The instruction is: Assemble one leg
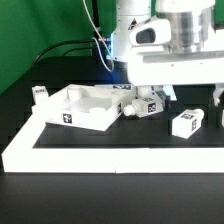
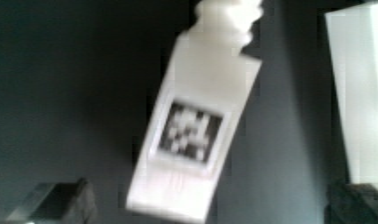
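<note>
One white leg (image 1: 185, 122) lies alone on the right, just under the wide-open hand (image 1: 189, 97), and it looks crooked, so the hand could bump it and push it away.

Bright, even light in the exterior view with washed-out whites; wrist view dim, soft and blurred
</note>
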You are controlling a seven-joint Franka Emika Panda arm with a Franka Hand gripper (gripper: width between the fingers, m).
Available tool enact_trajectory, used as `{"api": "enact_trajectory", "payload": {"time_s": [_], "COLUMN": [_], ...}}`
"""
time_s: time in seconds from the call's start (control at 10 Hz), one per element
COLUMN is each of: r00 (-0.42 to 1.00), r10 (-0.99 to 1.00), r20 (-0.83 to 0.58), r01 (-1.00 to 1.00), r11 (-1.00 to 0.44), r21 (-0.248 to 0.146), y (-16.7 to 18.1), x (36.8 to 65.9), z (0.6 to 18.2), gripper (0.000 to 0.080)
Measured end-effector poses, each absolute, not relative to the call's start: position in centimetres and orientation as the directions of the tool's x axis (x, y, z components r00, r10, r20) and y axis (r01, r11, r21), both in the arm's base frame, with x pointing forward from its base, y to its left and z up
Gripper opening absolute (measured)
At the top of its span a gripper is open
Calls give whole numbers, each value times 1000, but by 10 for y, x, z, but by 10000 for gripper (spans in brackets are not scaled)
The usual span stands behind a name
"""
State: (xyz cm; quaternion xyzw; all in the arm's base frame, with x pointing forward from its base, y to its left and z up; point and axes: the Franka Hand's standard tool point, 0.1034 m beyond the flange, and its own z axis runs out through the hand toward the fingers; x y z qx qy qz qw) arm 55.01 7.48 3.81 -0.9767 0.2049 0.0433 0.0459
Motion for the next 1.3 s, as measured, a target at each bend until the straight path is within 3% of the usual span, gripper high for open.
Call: {"api": "enact_trajectory", "payload": {"time_s": [0.2, 0.5, 0.7, 0.8, 0.9, 1.0, 1.3], "r00": [843, 862, 863, 863, 864, 865, 889], "r10": [-524, -496, -495, -494, -493, -490, -447], "r20": [-117, -107, -107, -106, -106, -105, -99], "r01": [-534, -505, -504, -503, -502, -499, -455], "r11": [-841, -858, -859, -860, -861, -862, -888], "r21": [-83, -88, -88, -88, -88, -89, -69], "y": [75, 75, 75, 75, 76, 78, 116], "x": [550, 550, 550, 550, 550, 548, 479], "z": [27, 22, 22, 22, 22, 23, 47], "gripper": [649, 649, 393, 393, 279, 279, 279]}}
